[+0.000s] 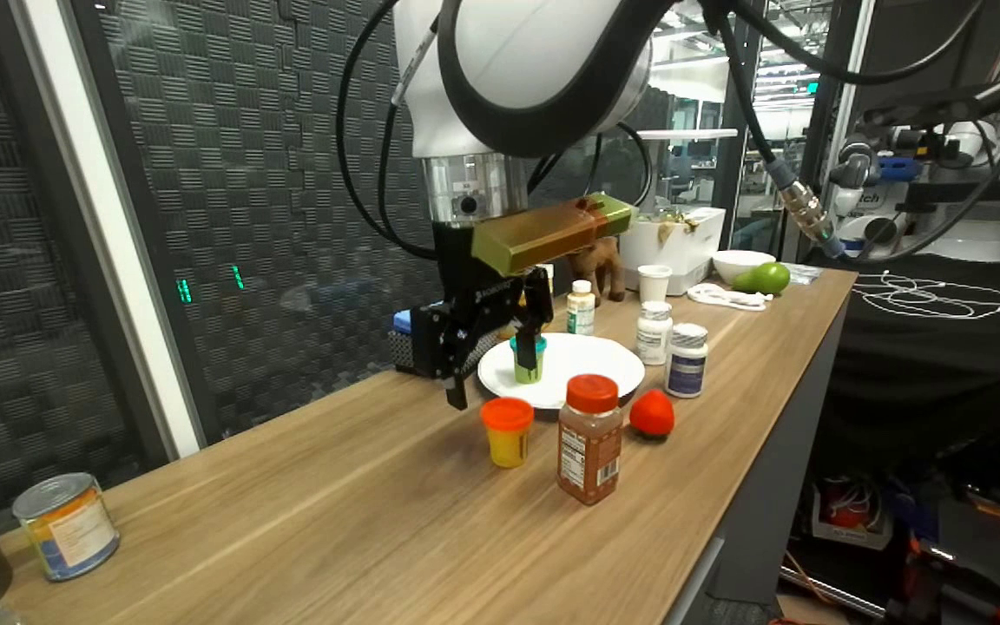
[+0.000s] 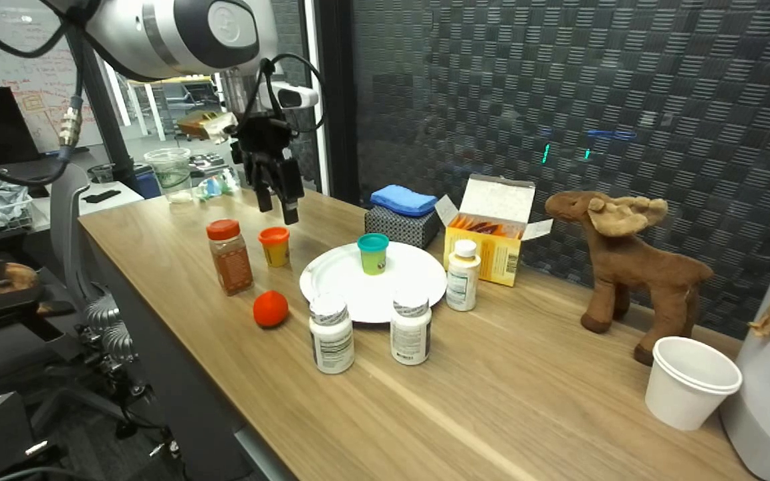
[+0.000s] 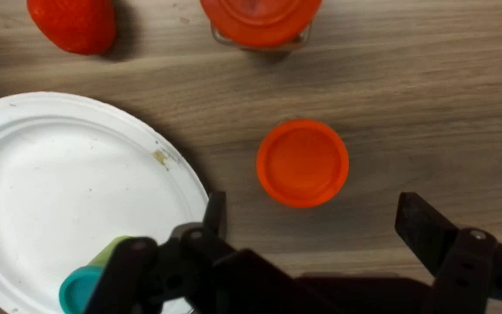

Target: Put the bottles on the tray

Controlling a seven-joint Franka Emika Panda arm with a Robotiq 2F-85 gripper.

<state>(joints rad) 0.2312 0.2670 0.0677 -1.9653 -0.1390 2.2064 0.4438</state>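
Orange-lidded tub [image 2: 277,250] stands upright on table [image 2: 492,401], long axis vertical, lid up, just beside white plate [image 2: 331,284]. Teal-lidded tub [image 2: 373,258] upright too, on plate. 3 white bottles [image 2: 410,341] and red-lidded jar [image 2: 231,260] (reddish-brown contents) also upright, outside plate. Gripper [image 3: 314,213] hovers above table, 2 fingers spread wide, apart from orange-lidded tub; in wrist view its lid shows between fingertips but offset toward jar.

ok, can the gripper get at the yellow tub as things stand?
Likely yes: the gripper is open, and in the wrist view nothing covers the yellow tub. It would probably need to shift slightly and come down; the white plate beside the tub looks like the tightest side.
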